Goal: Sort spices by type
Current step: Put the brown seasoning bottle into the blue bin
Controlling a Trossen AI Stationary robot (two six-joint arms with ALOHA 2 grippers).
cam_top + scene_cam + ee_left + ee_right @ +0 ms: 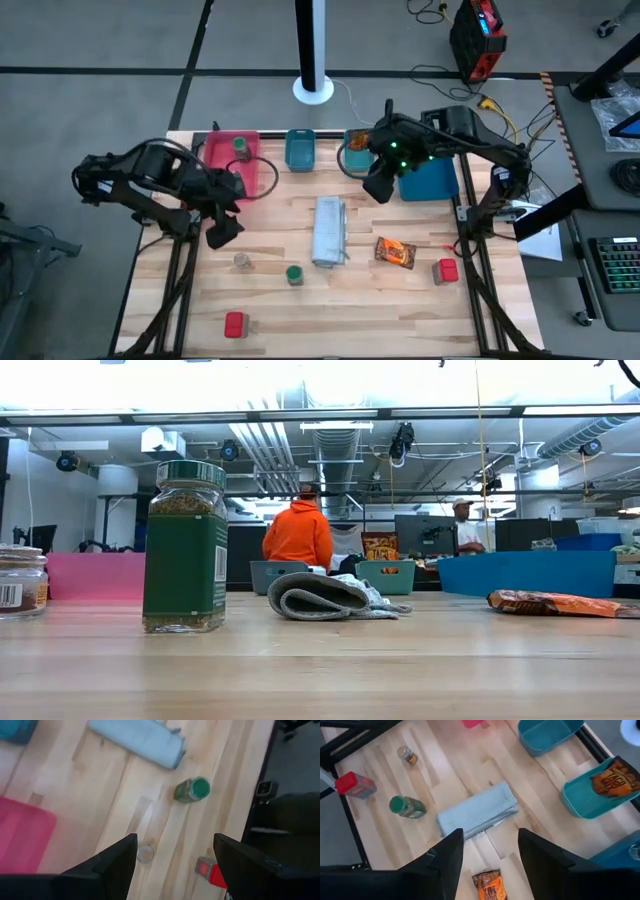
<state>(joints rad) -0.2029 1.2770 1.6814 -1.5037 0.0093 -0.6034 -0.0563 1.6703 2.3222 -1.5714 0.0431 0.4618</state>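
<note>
On the table stand a green-lidded jar (294, 274) (185, 545) (192, 790) and a pale-lidded jar (242, 261) (145, 854), both upright on their bases. A second green-lidded jar (241, 148) stands in the pink tray (222, 172). Two red boxes (235, 324) (446, 271) and an orange packet (395, 252) (489, 885) lie on the wood. Another packet (615, 775) leans in a teal tray (580, 800). My left gripper (222, 232) (175, 855) hangs open above the pale-lidded jar. My right gripper (378, 188) (490, 845) hangs open above the wood beside the bundle.
A grey-white folded bundle (329, 232) (325, 598) lies mid-table. A second teal tray (300, 150) and a blue tray (430, 178) stand along the far edge. Bare wood lies near the front edge. People work in the room beyond the table.
</note>
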